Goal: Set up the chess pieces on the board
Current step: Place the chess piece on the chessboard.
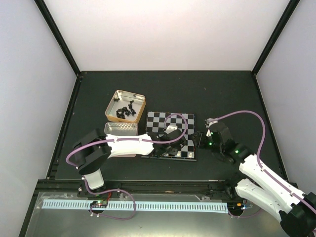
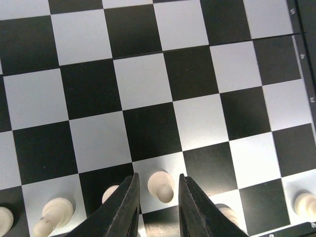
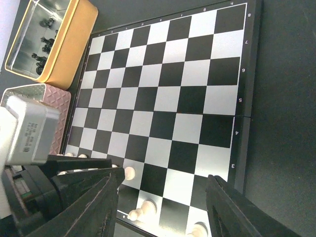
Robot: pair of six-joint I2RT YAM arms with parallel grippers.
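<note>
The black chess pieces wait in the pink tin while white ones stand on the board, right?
No. The black pieces lie in the gold tin, not the pink tin, as the right wrist view shows. White pieces do stand on the board.

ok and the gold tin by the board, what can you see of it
The gold tin is a rounded-corner box, orange-gold outside, shiny metal inside, open-topped. It sits flat on the dark table beyond the far left corner of the board, apart from it. Black chess pieces lie loose inside. A pinkish tin sits just nearer; whether they touch is unclear.
</note>
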